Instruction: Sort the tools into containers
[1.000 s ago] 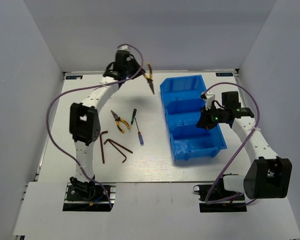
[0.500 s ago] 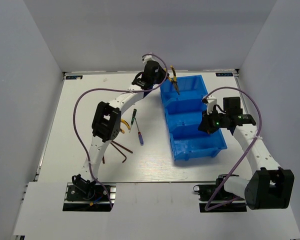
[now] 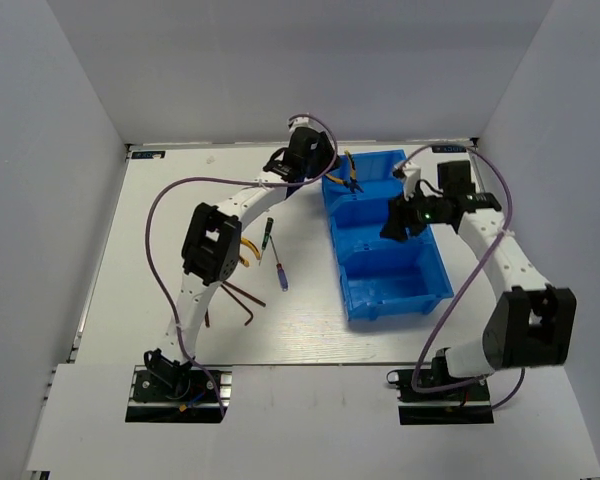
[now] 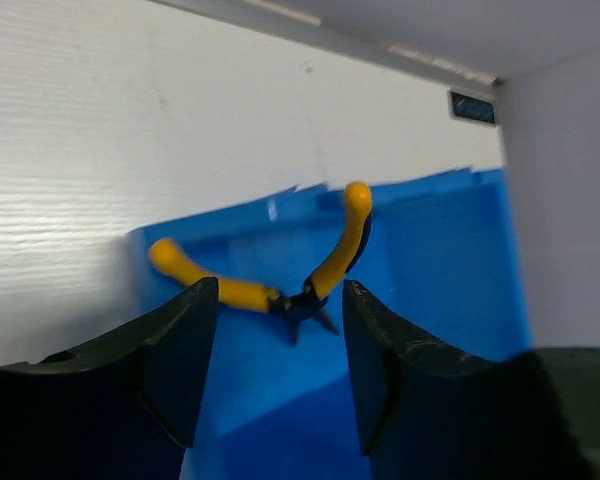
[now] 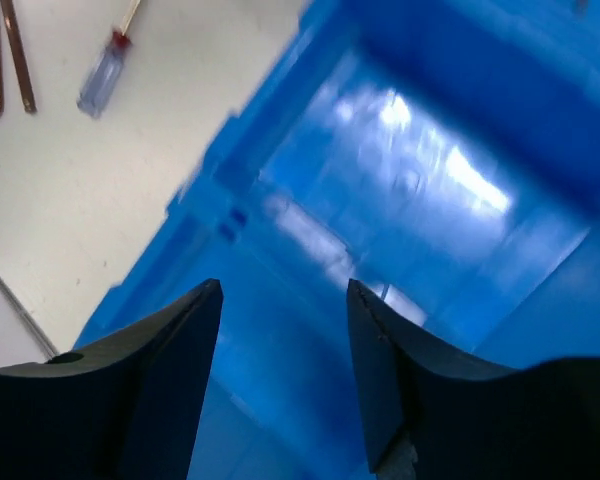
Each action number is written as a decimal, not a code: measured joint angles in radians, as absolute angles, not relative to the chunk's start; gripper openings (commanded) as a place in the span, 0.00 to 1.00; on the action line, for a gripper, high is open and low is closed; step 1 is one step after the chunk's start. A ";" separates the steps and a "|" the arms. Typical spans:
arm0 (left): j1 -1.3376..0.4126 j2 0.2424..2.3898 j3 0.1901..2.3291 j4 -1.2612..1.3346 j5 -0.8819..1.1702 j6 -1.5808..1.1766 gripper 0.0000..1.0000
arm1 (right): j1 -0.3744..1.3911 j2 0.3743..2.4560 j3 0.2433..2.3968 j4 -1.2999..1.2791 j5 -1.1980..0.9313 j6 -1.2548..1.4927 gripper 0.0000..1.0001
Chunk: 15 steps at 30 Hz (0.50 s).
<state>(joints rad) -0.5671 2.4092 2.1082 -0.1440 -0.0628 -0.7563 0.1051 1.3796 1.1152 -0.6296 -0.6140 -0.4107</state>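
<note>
I am on the step of dropping one pair of pliers into the blue bin. My left gripper hangs over the far part of the bin. Its jaws are wide apart and nothing is between them. The pliers with the yellow handles are down below, inside that far part, close to its left wall. No finger touches them. I cannot tell if they lie flat or lean on the wall.

My right gripper hangs over the middle part of the bin. Its jaws are wide too, and it holds nothing. That part of the bin looks bare under it.

Most tools are not sorted yet. On the white table, left of the bin, I see the other pliers, partly hidden by my left arm. Near them lie the green screwdriver and the blue screwdriver. The brown bent keys lie closer to me.

So I think the job is just getting started. Next, I should lift the left arm away from the bin and go to one of the tools on the table. The screwdrivers are thin, so the jaws must come down right over one and close on its handle.
</note>
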 measured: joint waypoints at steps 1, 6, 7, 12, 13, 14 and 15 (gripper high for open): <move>-0.567 2.377 2.069 -0.164 -0.067 -0.725 0.39 | 0.116 1.414 1.156 -0.625 -0.623 -0.417 0.41; -0.564 2.041 1.716 -0.265 -0.206 -0.636 0.00 | 0.260 1.602 1.392 -0.641 -0.623 -0.447 0.00; -0.562 1.922 1.607 -0.281 -0.250 -0.626 0.00 | 0.304 1.655 1.456 -0.639 -0.611 -0.442 0.00; -0.546 1.319 1.217 -0.404 -0.438 -0.656 0.64 | 0.501 1.971 1.775 -0.635 -0.547 -0.350 0.14; -0.545 1.243 1.184 -0.437 -0.462 -0.678 0.66 | 0.528 2.023 1.823 -0.625 -0.533 -0.321 0.18; -0.543 1.174 1.152 -0.474 -0.487 -0.710 0.67 | 0.556 2.074 1.865 -0.617 -0.517 -0.290 0.25; -0.543 1.124 1.126 -0.511 -0.502 -0.740 0.67 | 0.578 2.114 1.891 -0.604 -0.505 -0.262 0.28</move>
